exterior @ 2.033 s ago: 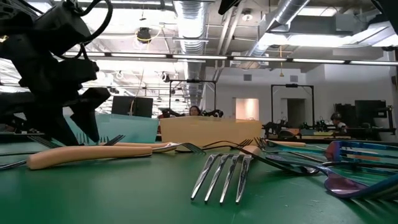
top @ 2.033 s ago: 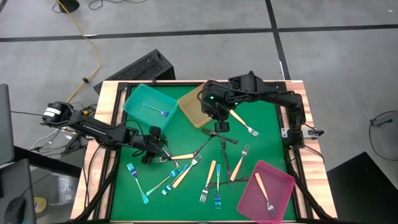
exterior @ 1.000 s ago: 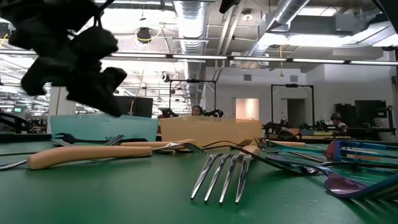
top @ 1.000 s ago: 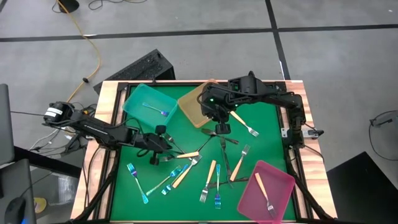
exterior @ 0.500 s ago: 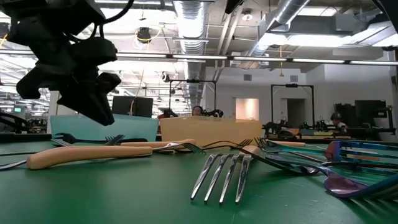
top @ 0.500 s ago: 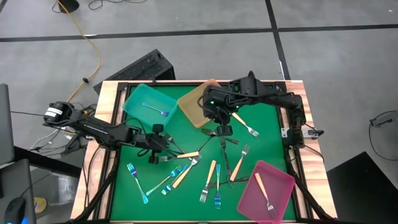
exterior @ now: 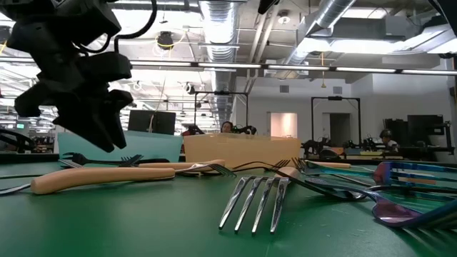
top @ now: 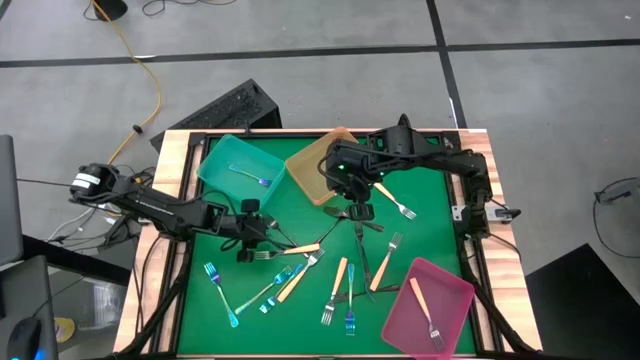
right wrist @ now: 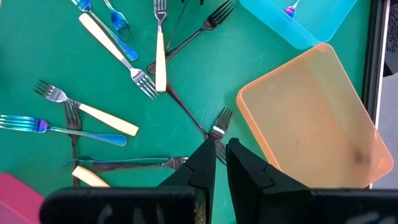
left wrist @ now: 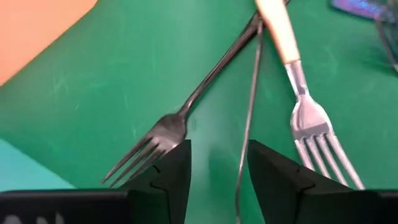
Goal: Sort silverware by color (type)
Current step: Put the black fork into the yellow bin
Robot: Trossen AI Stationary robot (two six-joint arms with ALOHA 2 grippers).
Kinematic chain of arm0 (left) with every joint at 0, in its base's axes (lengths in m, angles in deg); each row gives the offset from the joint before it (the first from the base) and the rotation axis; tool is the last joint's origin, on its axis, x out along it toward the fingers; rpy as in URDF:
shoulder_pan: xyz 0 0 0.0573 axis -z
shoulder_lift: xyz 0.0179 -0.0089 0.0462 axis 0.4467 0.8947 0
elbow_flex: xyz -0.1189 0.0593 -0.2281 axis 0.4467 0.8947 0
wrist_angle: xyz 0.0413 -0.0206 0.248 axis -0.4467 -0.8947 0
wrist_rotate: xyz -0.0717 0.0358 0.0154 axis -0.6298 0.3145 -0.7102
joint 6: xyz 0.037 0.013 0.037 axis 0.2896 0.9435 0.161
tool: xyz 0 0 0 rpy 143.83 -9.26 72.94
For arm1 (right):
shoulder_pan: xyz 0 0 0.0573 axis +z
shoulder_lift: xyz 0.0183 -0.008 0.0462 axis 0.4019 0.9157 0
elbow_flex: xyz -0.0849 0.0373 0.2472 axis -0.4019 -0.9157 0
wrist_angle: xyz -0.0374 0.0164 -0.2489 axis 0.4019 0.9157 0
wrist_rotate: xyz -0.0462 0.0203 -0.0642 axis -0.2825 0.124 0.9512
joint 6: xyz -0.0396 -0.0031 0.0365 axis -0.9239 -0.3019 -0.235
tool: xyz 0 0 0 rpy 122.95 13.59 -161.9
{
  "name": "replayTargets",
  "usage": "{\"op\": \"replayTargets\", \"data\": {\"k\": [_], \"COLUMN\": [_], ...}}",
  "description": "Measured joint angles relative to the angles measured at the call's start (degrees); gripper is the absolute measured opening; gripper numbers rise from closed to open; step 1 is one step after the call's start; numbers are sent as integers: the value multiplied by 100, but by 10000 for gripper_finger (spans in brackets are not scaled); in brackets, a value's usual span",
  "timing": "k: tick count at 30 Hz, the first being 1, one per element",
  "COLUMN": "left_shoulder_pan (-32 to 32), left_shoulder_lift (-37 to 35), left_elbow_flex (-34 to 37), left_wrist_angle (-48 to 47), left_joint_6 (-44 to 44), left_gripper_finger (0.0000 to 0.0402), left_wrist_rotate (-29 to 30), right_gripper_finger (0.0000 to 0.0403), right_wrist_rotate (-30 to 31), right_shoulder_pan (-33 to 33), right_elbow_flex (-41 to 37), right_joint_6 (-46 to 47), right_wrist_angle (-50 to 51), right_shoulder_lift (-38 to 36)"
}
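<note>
Silverware (top: 335, 272) is scattered across the middle and lower part of the green counter (top: 425, 215) in the high view: cream-handled, dark grey and iridescent blue forks, several crossing one another. A teal tray (top: 240, 172) at the upper left of the mat holds one small blue utensil, an amber tray (top: 318, 165) sits just beside it at upper centre, and a pink tray (top: 428, 303) at the lower right holds a cream-handled fork (top: 423, 305).

The left end effector (top: 252, 240) is placed left of centre, low over the mat, at the tine end of a dark grey fork (left wrist: 163, 135). In the left wrist view its two fingers (left wrist: 175, 174) are parted, with green mat showing between them, and nothing is gripped; the dark fork lies just ahead of one finger and a cream-handled table fork (left wrist: 298, 93) just ahead of the other. In the low view this end effector (exterior: 100, 132) is seen raised just above the utensils at the left of the frame.

The right end effector (top: 358, 207) is positioned at upper centre, right next to the amber tray and above a cluster of dark forks. In the right wrist view its fingers (right wrist: 205, 165) stand close together with only a thin gap; no fork is pinched.
</note>
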Motion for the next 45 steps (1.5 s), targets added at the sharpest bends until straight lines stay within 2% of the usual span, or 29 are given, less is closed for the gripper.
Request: {"op": "replayTargets", "data": {"k": [13,23,26,31,32,41,45], "left_shoulder_pan": [-273,-278,-278,-276,-276,-243,-247], "left_shoulder_lift": [65,733,784,785,783,633,376], "left_elbow_flex": [155,171,174,187,189,36,-192], "left_wrist_angle": [-38,152,236,308,306,218,352], "left_joint_6": [-70,28,24,24,15,-260,-152], "left_gripper_finger": [137,133,106,17,10,0,0], "left_wrist_rotate": [-551,-583,-593,-605,-587,-461,-122], "right_gripper_finger": [63,63,63,63,63,63,63], "right_wrist_rotate": [0,0,0,0,0,-2,-5], "right_shoulder_pan": [-22,-22,-22,-22,-22,88,162], "right_elbow_flex": [0,0,0,0,0,0,-9], "right_joint_6": [-4,-7,-7,-7,-7,-19,-281], "right_wrist_angle": [-48,-88,-94,-100,-100,62,122], "right_shoulder_lift": [0,0,0,0,0,0,-49]}}
